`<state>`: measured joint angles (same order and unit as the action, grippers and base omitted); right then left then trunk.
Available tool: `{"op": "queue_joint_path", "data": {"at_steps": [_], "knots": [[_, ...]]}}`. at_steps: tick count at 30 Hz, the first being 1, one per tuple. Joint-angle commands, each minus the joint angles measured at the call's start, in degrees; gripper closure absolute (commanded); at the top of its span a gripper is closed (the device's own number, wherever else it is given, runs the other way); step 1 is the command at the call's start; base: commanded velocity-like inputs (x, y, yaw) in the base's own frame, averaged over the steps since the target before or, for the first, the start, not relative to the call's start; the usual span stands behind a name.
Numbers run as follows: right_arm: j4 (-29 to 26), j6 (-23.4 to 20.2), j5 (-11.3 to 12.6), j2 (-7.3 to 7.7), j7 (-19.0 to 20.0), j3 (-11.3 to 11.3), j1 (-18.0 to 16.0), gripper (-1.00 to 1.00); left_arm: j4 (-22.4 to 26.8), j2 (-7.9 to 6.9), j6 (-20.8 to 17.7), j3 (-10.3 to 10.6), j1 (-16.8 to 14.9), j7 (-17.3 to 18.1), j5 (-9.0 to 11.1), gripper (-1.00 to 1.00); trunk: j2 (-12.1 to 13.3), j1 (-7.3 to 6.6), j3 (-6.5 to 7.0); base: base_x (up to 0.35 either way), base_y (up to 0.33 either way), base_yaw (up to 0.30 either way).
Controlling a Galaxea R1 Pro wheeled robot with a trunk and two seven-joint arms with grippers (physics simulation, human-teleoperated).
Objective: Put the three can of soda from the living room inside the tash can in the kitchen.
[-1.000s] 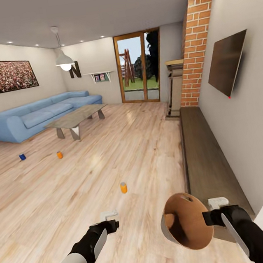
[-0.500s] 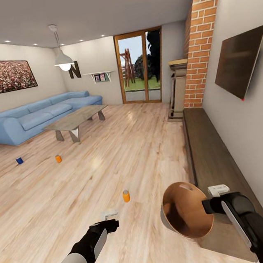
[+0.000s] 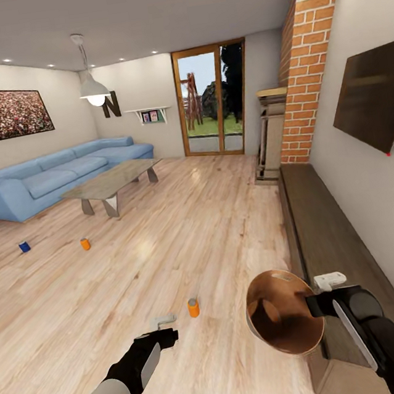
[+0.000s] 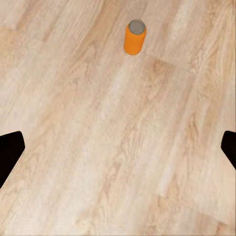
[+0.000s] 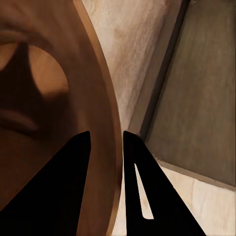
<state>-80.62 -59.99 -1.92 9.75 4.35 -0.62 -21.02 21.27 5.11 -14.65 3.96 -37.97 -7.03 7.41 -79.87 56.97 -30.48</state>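
Floorboards (image 3: 214, 232) of pale wood are spread across the middle of the head view, broad and bare between the light-blue sofa (image 3: 51, 176) at the left edge and the dark low bench (image 3: 326, 230) along the right wall. The low table (image 3: 111, 180) is seen in front of the sofa, with open floor on its near side. The glazed door (image 3: 212, 98) is set at the far end, and the brick column (image 3: 301, 65) beside it at upper right.

The tash can (image 3: 284, 319) is held tilted at lower right, its brown inside turned to the camera, close by the bench's near edge. Its rim is pinched by the right gripper (image 3: 317, 307); in the right wrist view the two dark fingers (image 5: 73, 187) are closed to a narrow gap with the wall of the bin (image 5: 54, 98) between them.

The left gripper (image 3: 167, 328) is held above bare boards at lower centre, jaws spread wide and nothing between them.

The nearest orange can (image 3: 193, 307) stands upright on the floor just beyond it, also shown in the left wrist view (image 4: 134, 37). The second orange can (image 3: 85, 244) and the blue can (image 3: 24, 246) stand well apart at the left, before the table.
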Motion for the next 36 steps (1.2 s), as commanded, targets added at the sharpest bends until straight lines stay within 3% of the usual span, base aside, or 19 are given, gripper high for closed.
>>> {"op": "queue_joint_path", "data": {"at_steps": [1, 18, 36], "knots": [[-0.07, -0.01, 0.81, 0.0, 0.05, 0.02, 0.02, 1.0, 0.0, 0.0, 0.02, 0.0, 0.0, 0.0, -0.01, -1.0, 0.0, 0.0, 0.01, 0.317, 0.079, 0.0], [-0.29, -0.01, 0.94, 0.07, 0.1, 0.02, 1.23, 1.0, -0.08, 0.07, 0.06, 0.01, 0.0, 0.0, -0.02, -1.0, 0.0, 0.0, 0.01, 0.3, 0.046, 0.0], [-0.33, -0.01, 0.8, -0.08, 0.13, 0.1, 2.12, 1.0, -0.08, 0.08, 0.2, 0.0, 0.0, 0.0, -0.02, -1.0, 0.0, 0.0, 0.01, 0.207, -0.074, 0.0]]}}
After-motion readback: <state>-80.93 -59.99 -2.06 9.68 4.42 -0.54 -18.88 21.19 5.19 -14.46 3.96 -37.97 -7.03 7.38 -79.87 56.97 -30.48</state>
